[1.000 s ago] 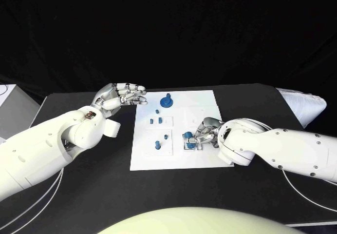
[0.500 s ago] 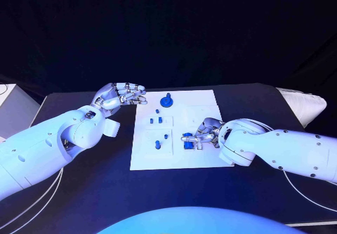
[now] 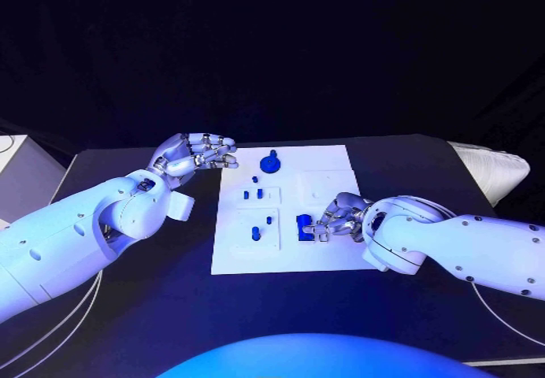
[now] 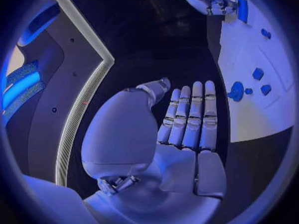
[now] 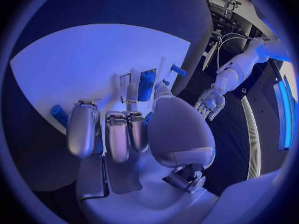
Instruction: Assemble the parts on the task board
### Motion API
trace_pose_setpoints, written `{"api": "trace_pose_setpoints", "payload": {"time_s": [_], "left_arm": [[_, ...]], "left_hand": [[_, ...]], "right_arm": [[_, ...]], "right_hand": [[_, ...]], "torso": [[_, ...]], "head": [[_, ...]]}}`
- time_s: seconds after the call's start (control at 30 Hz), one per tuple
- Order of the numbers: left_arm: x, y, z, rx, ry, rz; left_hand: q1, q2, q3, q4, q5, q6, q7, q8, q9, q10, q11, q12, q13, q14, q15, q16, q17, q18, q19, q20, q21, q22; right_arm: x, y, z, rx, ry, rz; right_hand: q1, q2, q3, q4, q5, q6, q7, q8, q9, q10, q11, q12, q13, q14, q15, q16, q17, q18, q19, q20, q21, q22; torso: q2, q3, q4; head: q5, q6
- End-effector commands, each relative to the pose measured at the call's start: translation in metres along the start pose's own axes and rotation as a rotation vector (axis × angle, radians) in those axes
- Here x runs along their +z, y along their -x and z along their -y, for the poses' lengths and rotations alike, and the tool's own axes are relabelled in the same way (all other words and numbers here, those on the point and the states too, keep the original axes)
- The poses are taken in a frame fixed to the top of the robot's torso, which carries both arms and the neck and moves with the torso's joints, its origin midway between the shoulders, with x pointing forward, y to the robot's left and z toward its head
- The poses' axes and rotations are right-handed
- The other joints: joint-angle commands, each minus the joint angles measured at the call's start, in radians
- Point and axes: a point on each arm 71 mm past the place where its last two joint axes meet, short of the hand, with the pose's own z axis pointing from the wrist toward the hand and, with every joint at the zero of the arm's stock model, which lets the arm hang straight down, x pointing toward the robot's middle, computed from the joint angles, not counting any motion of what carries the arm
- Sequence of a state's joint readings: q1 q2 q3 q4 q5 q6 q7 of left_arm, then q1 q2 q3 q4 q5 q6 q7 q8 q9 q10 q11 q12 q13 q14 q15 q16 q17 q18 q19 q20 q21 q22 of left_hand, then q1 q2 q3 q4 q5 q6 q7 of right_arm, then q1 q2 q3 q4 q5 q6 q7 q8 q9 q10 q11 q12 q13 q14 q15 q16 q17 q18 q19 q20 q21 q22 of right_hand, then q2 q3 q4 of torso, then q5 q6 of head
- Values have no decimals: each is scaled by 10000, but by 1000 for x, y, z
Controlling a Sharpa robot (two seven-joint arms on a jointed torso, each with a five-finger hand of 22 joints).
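While my left hand (image 3: 195,153) hovers empty off the task board (image 3: 324,161), fingers loosely curled, my right hand (image 3: 337,218) has let go of a blue part (image 3: 305,225) at the board's right side, nearer there.

A blue-violet light lies over the whole scene. The background above the table is almost black, while the task board (image 3: 298,260) and the white arms reflect the light strongly, with some glare. Both wrist views are round fisheye pictures: straight edges bend there, the rim looks soft, perhaps slightly out of focus.
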State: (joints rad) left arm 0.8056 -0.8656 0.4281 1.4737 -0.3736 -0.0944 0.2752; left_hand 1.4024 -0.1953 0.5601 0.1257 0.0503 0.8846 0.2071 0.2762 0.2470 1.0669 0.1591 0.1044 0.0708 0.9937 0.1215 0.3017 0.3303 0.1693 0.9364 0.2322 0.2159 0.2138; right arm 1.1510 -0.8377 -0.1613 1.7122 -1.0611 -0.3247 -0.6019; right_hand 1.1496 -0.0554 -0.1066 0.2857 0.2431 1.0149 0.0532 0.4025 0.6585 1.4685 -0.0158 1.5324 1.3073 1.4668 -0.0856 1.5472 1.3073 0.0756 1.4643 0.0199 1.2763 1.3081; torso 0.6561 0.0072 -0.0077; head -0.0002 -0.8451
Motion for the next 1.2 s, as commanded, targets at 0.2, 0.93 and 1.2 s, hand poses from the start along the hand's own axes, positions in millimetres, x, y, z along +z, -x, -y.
{"api": "trace_pose_setpoints", "payload": {"time_s": [0.2,0.93,1.2], "left_arm": [[0,-1,1,-25,-56,-132],[0,-2,0,-36,-52,-131],[0,-2,0,-38,-38,-127]], "left_hand": [[-44,90,-39,19,22,44,46,-46,-11,11,30,-49,16,73,-20,-28,11,126,94,1,-33,-11],[-50,101,-45,34,21,59,44,-53,-24,20,28,-61,21,94,-20,-90,65,128,129,3,-83,-53],[-50,101,-45,34,21,59,44,-53,-24,20,28,-61,21,94,-20,-90,65,128,129,3,-83,-53]], "right_arm": [[-13,21,13,230,587,547],[-24,73,88,-1530,-1159,1290],[-19,57,82,-1668,-1172,917]], "right_hand": [[370,52,88,17,325,-86,15,-10,-15,856,-47,57,2420,954,-17,39,2227,-214,692,-62,114,1195],[845,3,132,1,524,-206,102,-267,-161,953,27,245,2545,997,51,139,2433,-282,740,-2,451,1390],[875,7,139,7,528,-174,97,-268,-166,954,25,246,2546,998,52,142,2438,-286,742,2,472,1403]], "torso": [[-6,1,-15],[-2,15,2],[9,-2,15]], "head": [[-16,18],[-410,76],[-416,51]]}}
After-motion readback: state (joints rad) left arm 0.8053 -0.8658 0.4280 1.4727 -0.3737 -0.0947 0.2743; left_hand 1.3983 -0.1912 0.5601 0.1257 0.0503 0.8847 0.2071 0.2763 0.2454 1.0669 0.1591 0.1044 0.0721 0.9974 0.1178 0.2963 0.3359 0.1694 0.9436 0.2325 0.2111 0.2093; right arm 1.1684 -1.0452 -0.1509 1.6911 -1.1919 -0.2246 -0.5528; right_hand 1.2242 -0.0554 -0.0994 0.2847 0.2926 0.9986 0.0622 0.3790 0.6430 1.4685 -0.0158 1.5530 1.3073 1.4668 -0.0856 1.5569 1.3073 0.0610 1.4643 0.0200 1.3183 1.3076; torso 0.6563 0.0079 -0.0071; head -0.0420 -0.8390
